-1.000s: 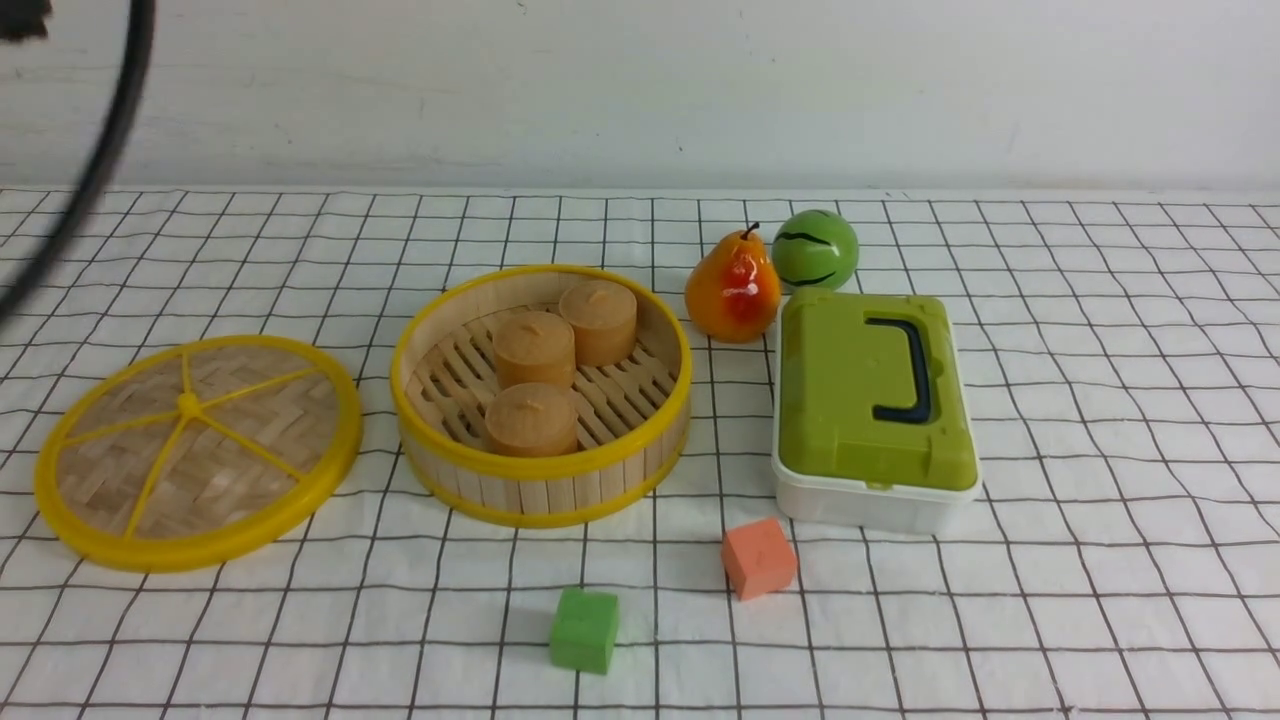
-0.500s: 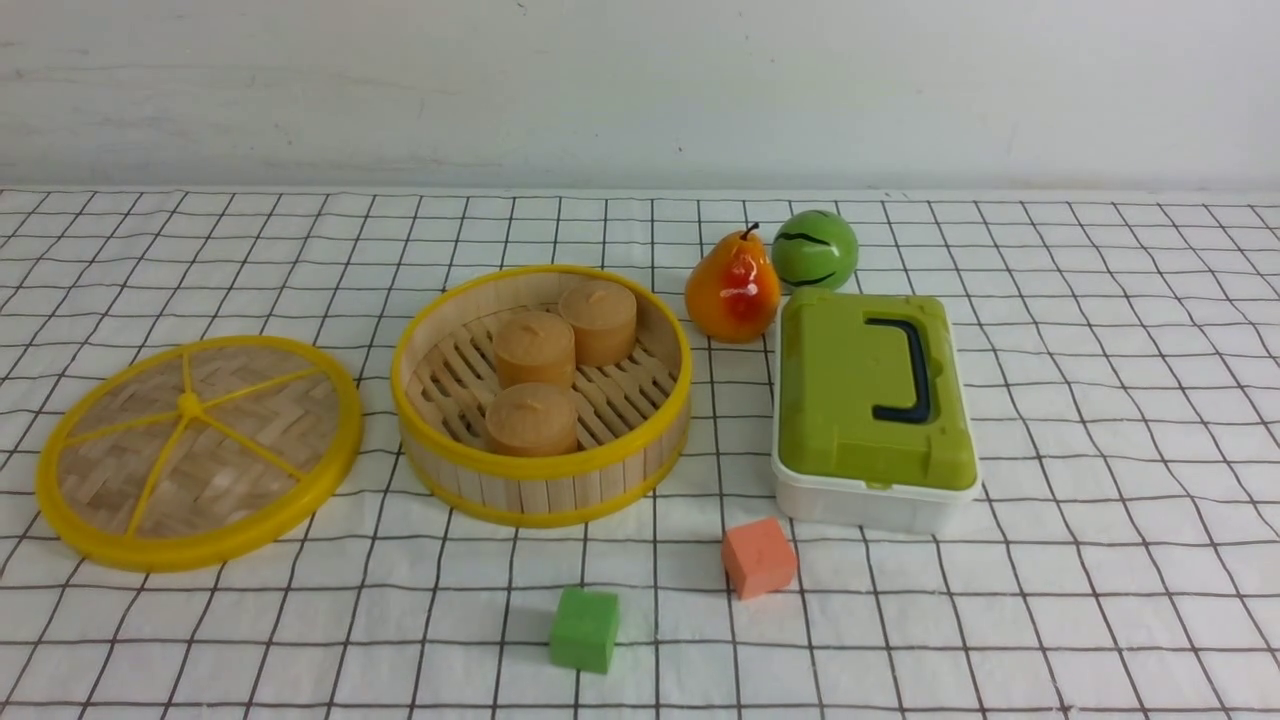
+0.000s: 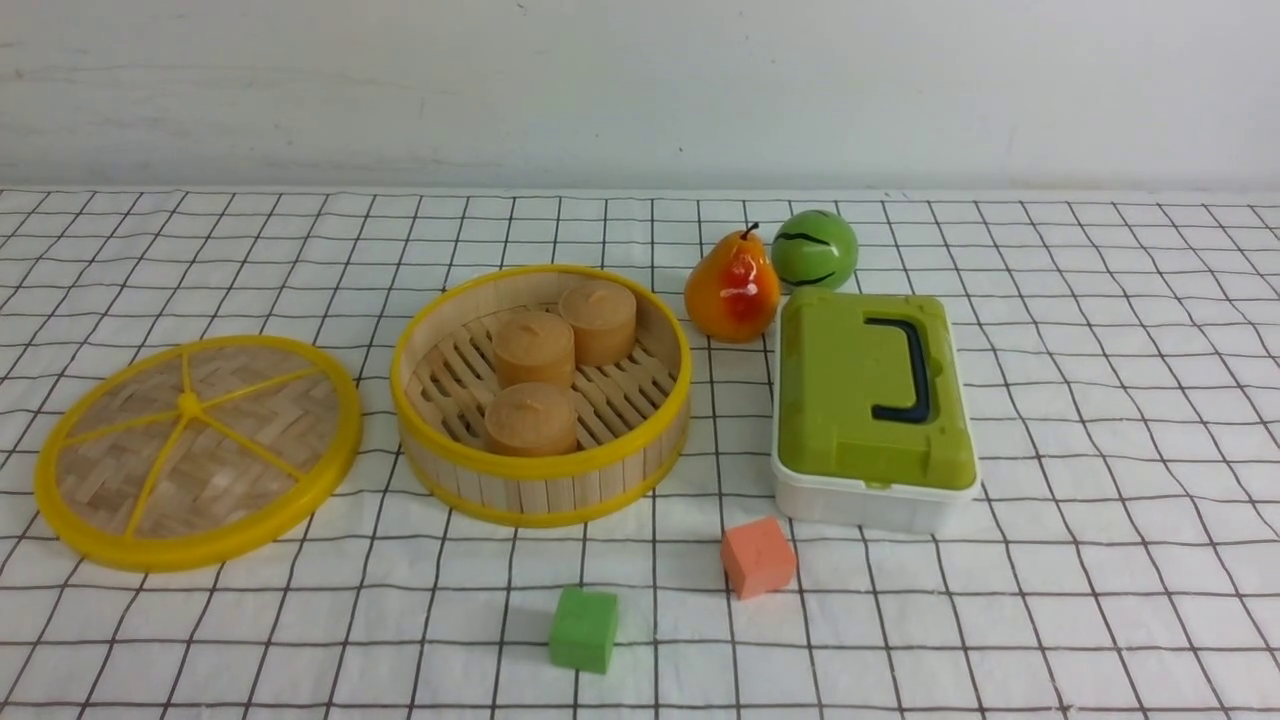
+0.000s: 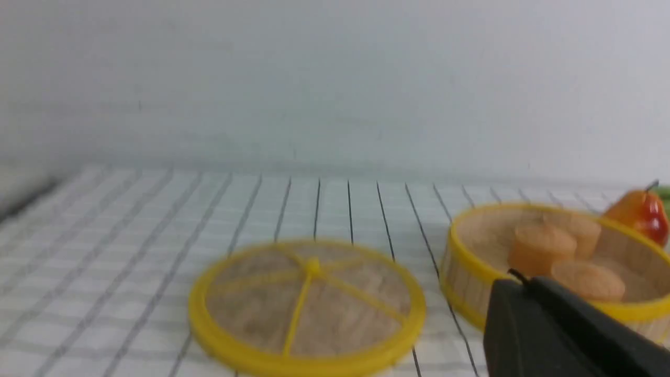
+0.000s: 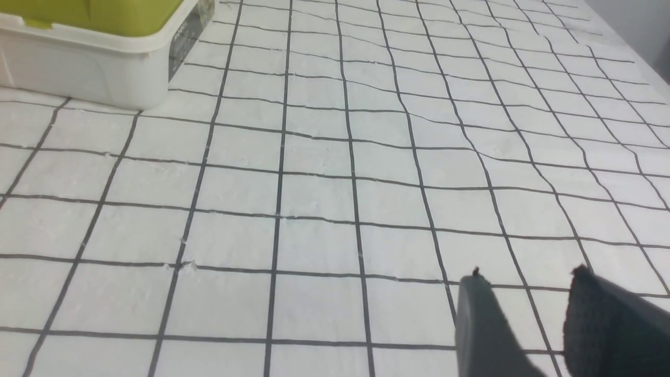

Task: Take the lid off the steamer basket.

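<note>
The lid [image 3: 198,452] lies flat on the checked table [image 3: 1100,400], just beside the steamer basket [image 3: 541,394] on my left-hand side, the two rims near but apart. The job, by my reading, is done: the basket stands open, three tan buns [image 3: 545,370] showing on its slatted floor.

Seen from my left wrist, the lid [image 4: 308,307] sits ahead of and below my left claw [image 4: 555,330], with the basket [image 4: 555,262] off to one side of it. My left arm is plainly the nearer one. Only one dark finger [image 4: 523,324] shows in that blurred view, holding nothing I can see; whether the claw is open or closed I cannot tell. Being round, the lid has no long axis, so any approach across its rim would serve equally.

My right claw [image 5: 528,314] hangs over bare cloth, its two fingers parted by a narrow gap and empty, with the white box [image 5: 99,68] and its green top well apart from it.

The lid is a woven bamboo disc with a thick yellow rim, five yellow spokes meeting at a small hub. It looks light and stiff.

Neither arm appears in the front view.
</note>
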You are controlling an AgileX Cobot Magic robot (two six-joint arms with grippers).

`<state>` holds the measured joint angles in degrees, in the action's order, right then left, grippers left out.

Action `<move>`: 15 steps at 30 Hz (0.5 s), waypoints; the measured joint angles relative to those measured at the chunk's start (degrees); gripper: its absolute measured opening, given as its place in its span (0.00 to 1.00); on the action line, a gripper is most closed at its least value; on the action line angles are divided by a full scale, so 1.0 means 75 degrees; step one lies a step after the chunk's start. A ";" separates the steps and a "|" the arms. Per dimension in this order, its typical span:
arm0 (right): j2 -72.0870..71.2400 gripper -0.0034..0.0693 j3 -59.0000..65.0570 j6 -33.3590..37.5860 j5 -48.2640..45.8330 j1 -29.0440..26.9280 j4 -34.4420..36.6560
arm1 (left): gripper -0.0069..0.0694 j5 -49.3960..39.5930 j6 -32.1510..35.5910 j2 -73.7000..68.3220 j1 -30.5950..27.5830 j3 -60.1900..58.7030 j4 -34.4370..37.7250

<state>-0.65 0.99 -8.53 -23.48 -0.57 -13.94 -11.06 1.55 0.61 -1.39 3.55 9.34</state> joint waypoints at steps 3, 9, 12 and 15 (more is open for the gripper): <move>0.0000 0.38 0.0000 0.0000 0.0000 0.0000 0.0000 | 0.07 -0.0313 -0.1143 0.0000 0.0390 -0.0330 -0.0841; 0.0000 0.38 0.0000 0.0000 0.0000 0.0000 0.0000 | 0.07 -0.1061 -0.1223 0.0006 0.1216 -0.0699 -0.0590; 0.0000 0.38 0.0000 0.0000 0.0000 0.0000 0.0000 | 0.07 -0.1291 -0.0448 0.0006 0.1139 -0.0699 -0.0183; 0.0000 0.38 0.0000 0.0000 0.0000 0.0000 0.0000 | 0.07 -0.1327 -0.0106 0.0006 0.0985 -0.0699 -0.0099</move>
<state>-0.65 0.99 -8.53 -23.48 -0.57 -13.94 -21.01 0.76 0.65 6.00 -1.69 8.60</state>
